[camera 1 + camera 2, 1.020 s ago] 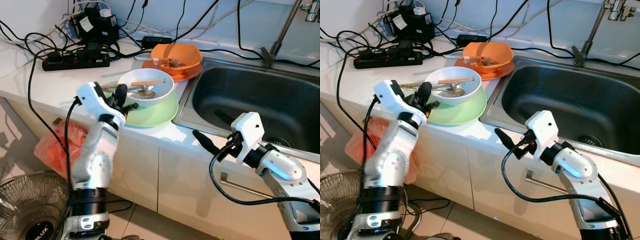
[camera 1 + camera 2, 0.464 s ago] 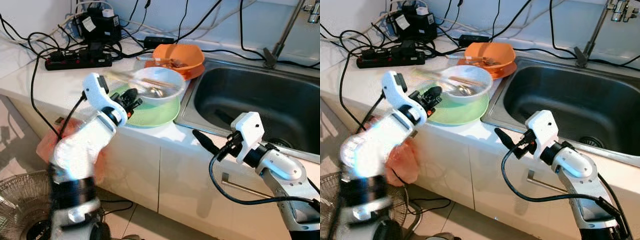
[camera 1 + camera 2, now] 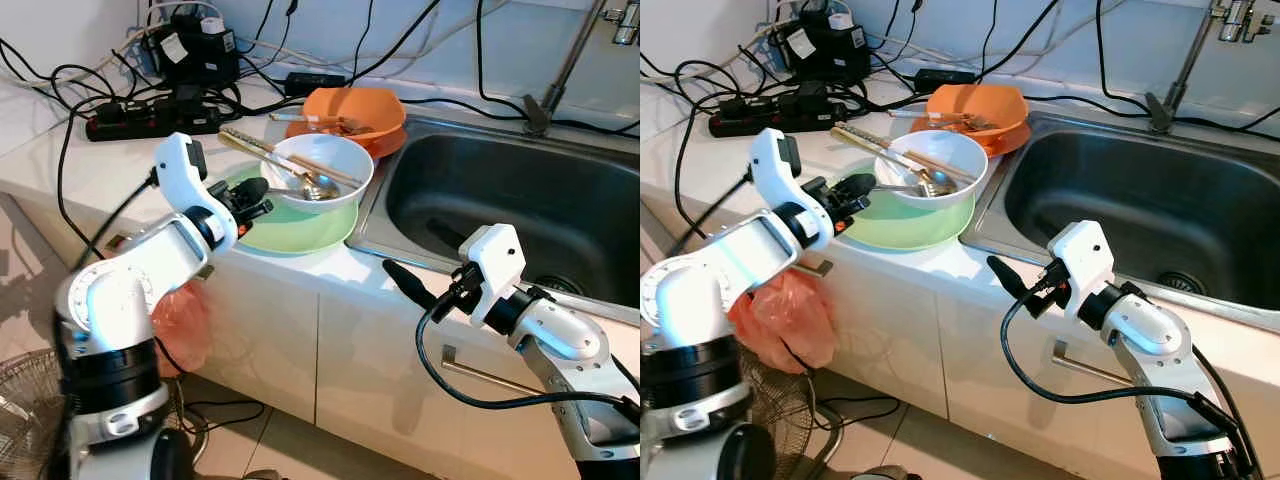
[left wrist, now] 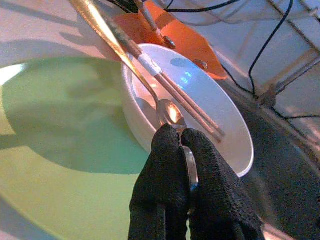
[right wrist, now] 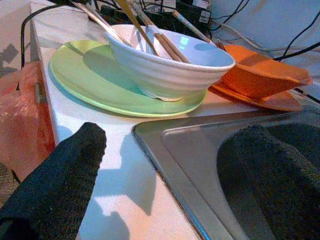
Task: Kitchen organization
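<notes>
Spoon (image 4: pixel 172 116) lies in the white bowl (image 3: pixel 318 170) on the green plate (image 3: pixel 300 229) beside the sink (image 3: pixel 510 200), handle pinched by left gripper (image 4: pixel 184 150); careless pull may tip bowl or scatter chopsticks (image 3: pixel 290 158); right gripper (image 3: pixel 425 292) spread wide, idle.

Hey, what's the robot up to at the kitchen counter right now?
The left gripper is pinching the handle of a metal spoon that lies in a white bowl with chopsticks. The bowl sits on a green plate beside the sink. The right gripper hangs open at the counter's front edge.
</notes>
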